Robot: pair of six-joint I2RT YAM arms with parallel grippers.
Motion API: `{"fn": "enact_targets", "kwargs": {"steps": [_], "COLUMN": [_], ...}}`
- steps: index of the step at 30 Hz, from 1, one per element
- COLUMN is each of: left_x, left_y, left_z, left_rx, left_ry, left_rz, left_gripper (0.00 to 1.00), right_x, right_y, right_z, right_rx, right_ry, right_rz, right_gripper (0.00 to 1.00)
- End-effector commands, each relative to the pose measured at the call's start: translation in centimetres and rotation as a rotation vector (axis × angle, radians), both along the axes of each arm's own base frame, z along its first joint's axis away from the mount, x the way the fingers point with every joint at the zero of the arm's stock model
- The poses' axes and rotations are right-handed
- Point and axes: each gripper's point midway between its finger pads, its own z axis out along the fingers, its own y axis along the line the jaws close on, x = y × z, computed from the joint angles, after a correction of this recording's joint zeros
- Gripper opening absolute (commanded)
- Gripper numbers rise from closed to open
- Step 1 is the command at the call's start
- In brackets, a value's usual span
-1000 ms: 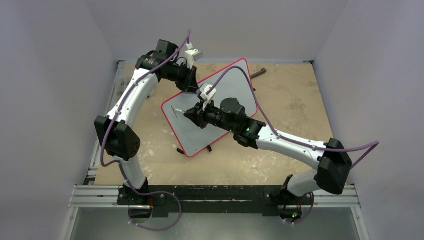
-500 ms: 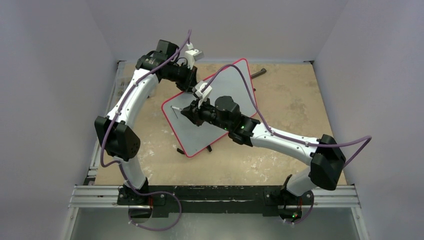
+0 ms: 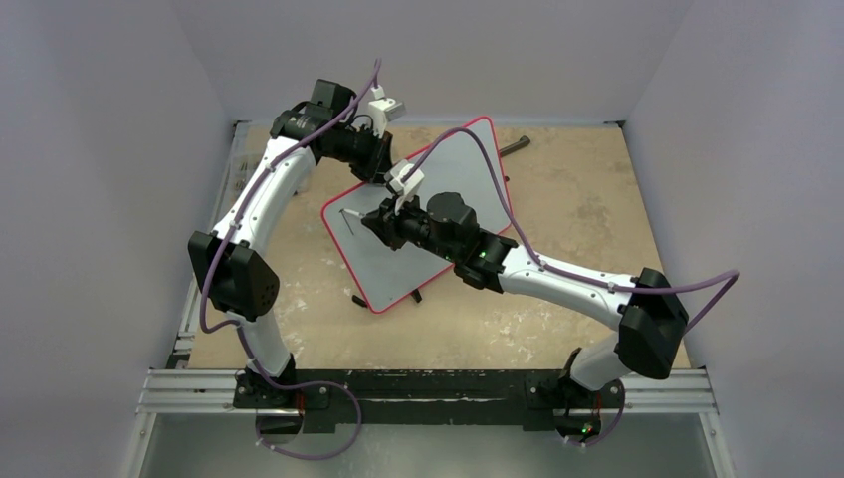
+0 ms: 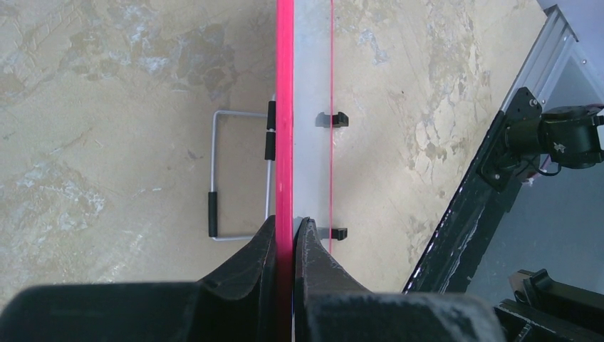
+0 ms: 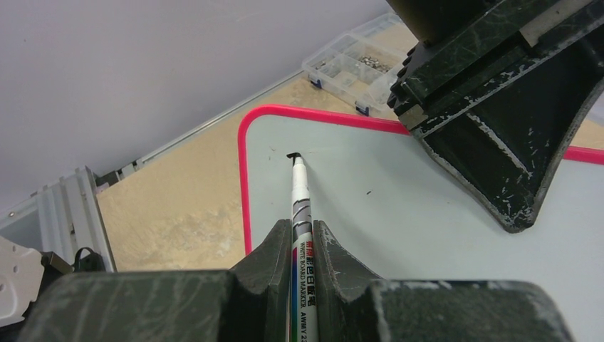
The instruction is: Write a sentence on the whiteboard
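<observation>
The whiteboard (image 3: 398, 269), white with a thin red rim, lies slanted on the table. My left gripper (image 3: 383, 164) is shut on its far rim; in the left wrist view the fingers (image 4: 313, 249) pinch the red edge (image 4: 285, 107). My right gripper (image 3: 370, 221) is shut on a white whiteboard marker (image 5: 299, 192). The marker's black tip (image 5: 294, 156) touches the board (image 5: 399, 206) near its left corner. A short black stroke (image 3: 350, 221) there is the only writing I see of the sentence.
A wire stand (image 4: 238, 174) and black clips (image 4: 333, 120) sit at the board's edge. A clear parts box (image 5: 349, 71) lies beyond the board. A dark tool (image 3: 513, 147) rests at the back right. The metal rail (image 3: 428, 390) runs along the near edge.
My right arm has shifted only slightly over the board, keeping the marker tip close to the left corner. It is still moving slowly. The left arm has not moved.
</observation>
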Motion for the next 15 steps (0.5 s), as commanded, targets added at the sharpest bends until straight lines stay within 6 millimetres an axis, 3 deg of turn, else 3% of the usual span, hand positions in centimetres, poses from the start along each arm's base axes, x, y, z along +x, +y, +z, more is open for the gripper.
{"fn": "enact_targets", "kwargs": {"steps": [1,15], "left_x": [0.3,0.1], "left_y": [2.8,2.7], "left_z": [-4.7,-4.8], "left_rx": [0.266,0.265], "left_ry": [-0.053,-0.049], "left_rz": [-0.024,-0.023], "left_gripper": [0.0,0.0], "right_x": [2.0,1.1], "right_y": [-1.9,-3.8], "right_z": [0.1,-3.0], "right_rx": [-0.021,-0.102], "right_ry": [0.001,0.057], "right_rz": [-0.14,-0.16], "right_gripper": [0.0,0.0]}}
